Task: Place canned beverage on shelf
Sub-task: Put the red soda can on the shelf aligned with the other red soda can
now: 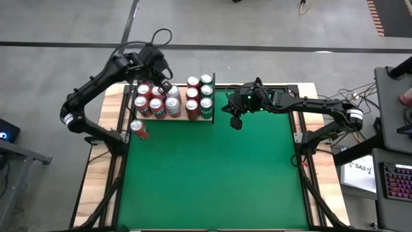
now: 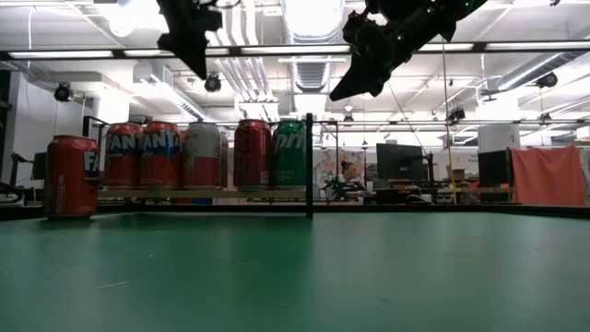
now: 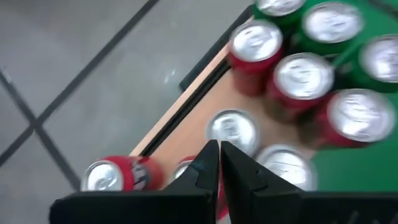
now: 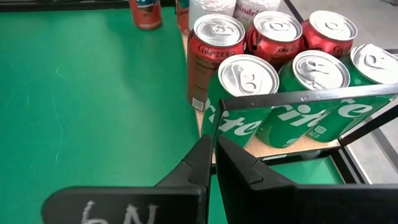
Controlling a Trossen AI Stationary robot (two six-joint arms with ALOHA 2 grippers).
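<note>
The shelf [image 1: 185, 118], a pale wood panel with thin black rods [image 2: 309, 166], stands at the table's far left and carries several red, white and green cans [image 1: 172, 103] upright on their bases. One more red can [image 1: 138, 129] stands alone on the table, just near-left of the shelf [image 2: 72, 175]. My left gripper [image 1: 165, 85] hangs shut and empty above the shelf's far-left cans [image 3: 219, 155]. My right gripper [image 1: 236, 120] is also shut and empty, raised over the green felt right of the shelf and pointing at the green cans [image 4: 212, 152].
Green felt [image 1: 212, 174] covers the table, with light wooden strips [image 1: 103, 161] along its sides. The black shelf rod [image 4: 311, 98] crosses in front of the green cans. The felt near and right of the shelf is free room. Desks and equipment stand beyond the table's right edge.
</note>
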